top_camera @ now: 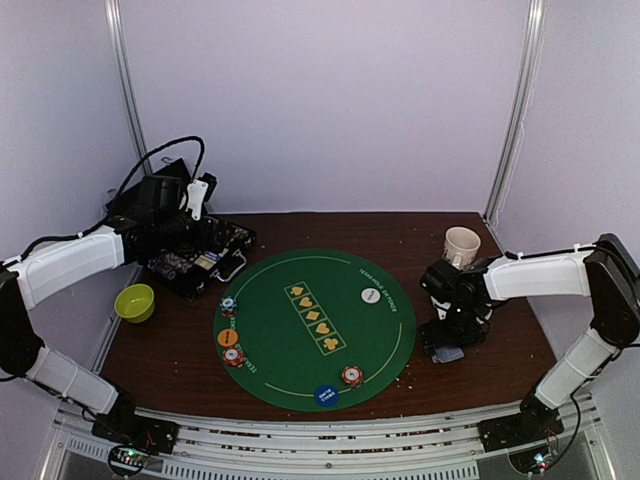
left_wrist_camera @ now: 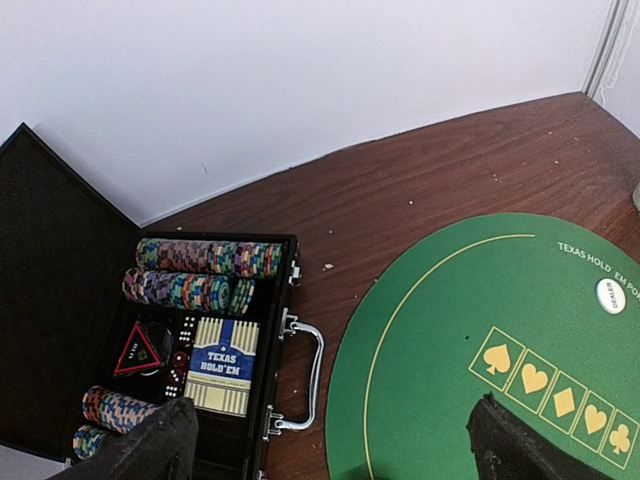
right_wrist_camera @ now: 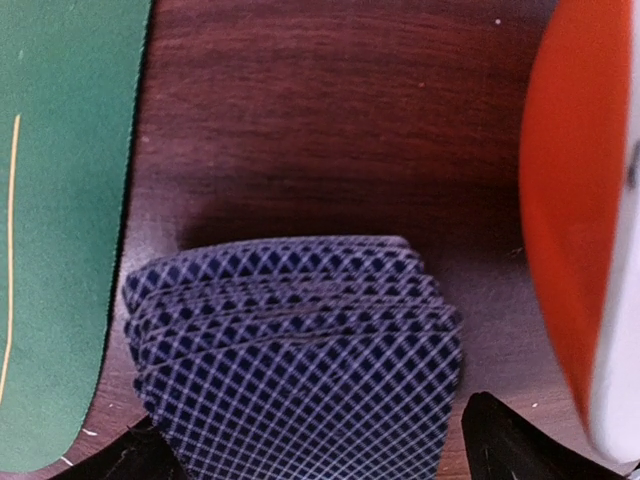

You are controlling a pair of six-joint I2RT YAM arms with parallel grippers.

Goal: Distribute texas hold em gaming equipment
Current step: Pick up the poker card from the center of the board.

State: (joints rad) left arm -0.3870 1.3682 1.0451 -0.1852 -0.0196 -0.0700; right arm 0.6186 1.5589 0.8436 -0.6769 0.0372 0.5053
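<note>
Gaping, the right end effector [right_wrist_camera: 320, 440] straddles a skewed blue lattice-backed card deck [right_wrist_camera: 290, 340]; left end effector [left_wrist_camera: 330, 425] open, empty.

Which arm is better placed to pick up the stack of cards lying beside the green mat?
Right, most likely: its open jaws straddle the card stack; the left arm hangs over the chip case, across the mat.
</note>
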